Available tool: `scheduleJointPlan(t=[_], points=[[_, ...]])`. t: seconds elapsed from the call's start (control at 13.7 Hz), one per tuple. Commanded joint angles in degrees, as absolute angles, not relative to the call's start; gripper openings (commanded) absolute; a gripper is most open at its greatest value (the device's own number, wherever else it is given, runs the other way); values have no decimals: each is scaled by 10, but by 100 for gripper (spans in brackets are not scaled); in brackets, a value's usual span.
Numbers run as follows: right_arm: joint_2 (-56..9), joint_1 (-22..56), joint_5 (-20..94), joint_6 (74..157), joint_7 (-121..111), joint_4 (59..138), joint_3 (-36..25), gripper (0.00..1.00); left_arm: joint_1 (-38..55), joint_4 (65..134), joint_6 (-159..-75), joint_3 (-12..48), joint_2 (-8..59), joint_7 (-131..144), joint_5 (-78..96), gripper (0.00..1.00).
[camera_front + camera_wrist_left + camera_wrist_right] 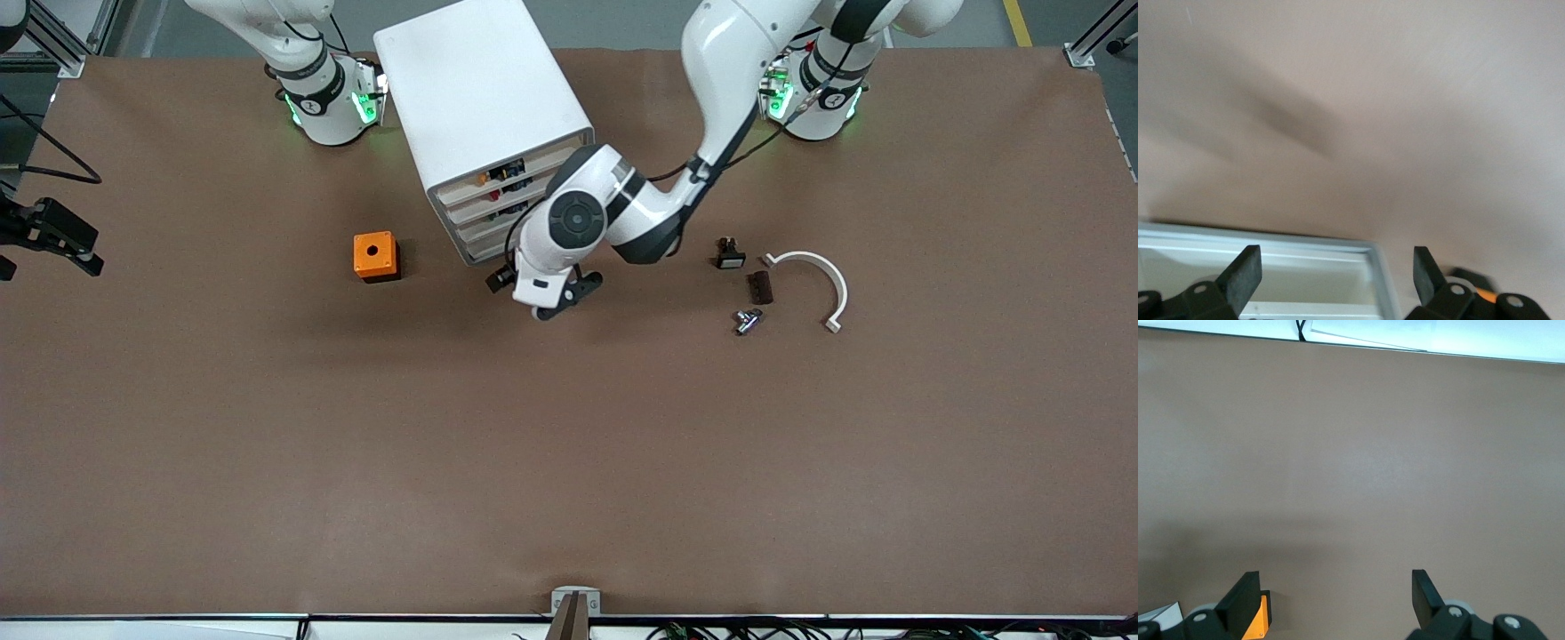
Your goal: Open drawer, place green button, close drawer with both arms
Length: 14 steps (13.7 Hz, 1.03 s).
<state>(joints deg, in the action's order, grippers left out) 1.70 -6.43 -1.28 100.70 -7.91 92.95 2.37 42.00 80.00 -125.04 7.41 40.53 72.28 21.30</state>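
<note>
Left gripper (562,298) just in front of cabinet (484,124), fingers (1245,275) wide, empty. Right gripper (1331,600) near orange box (376,256), fingers wide, empty. Drawers shut.

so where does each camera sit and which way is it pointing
Front view: high across the table, facing both arm bases; shows the cabinet, left pincer low in front of its drawers, and loose parts.
Left wrist view: on the left wrist, looking past its open fingers at a white drawer edge and table.
Right wrist view: on the right wrist, open fingers over bare table, orange box at the edge.
Shared: front and right wrist views both show the orange box.
</note>
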Motion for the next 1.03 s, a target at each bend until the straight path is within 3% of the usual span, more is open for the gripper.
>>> scheduleJointPlan(t=[0.0, 0.95], points=[[20, -74, -14, 1006, -78, 932, 30, 100, 379, 817, -1234, 75, 336, 706, 201, 100], [20, -74, -14, 1006, -78, 932, 30, 100, 164, 821, -897, 76, 133, 331, 92, 100]])
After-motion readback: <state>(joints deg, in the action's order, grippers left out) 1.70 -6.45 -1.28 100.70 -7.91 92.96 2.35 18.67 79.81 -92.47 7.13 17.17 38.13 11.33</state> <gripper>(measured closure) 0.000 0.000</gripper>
